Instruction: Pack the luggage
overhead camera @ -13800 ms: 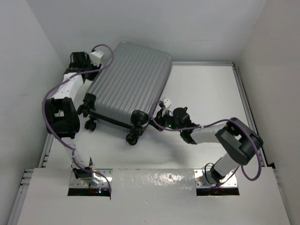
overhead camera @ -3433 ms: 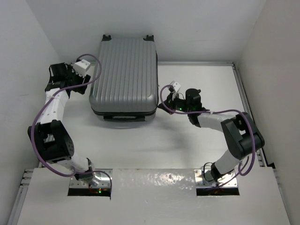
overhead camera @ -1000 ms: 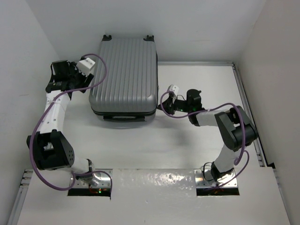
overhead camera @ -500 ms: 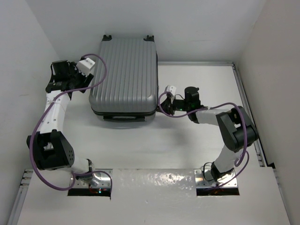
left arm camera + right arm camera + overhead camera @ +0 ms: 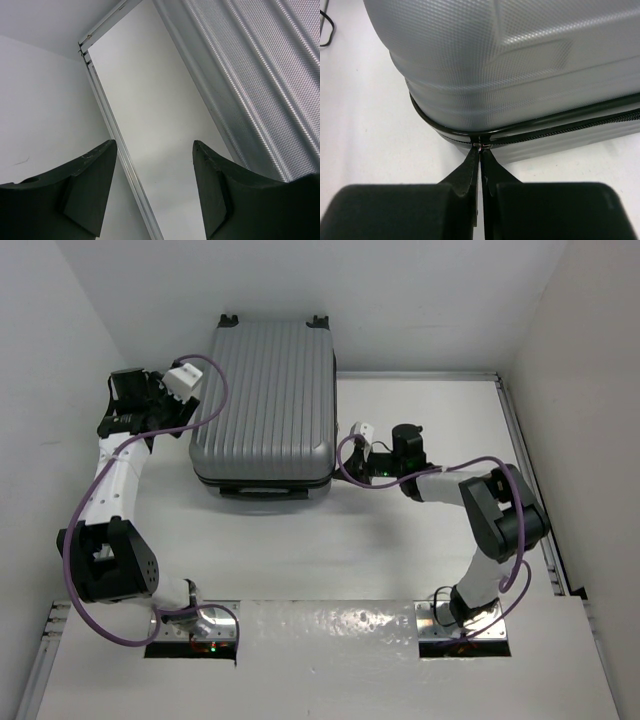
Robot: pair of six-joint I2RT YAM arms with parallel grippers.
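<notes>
The luggage lies flat and closed on the table, left of centre, with its contents hidden. Its ribbed shell looks stiff, slick and bulky (likely too wide to pinch), so the zip seems the best hold. The right gripper is pressed together there. The left gripper stands apart beside the shell, empty.

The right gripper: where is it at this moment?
In the top view the right gripper is at the near right corner of the luggage; the right wrist view shows its jaws shut at the zipper line there.
</notes>
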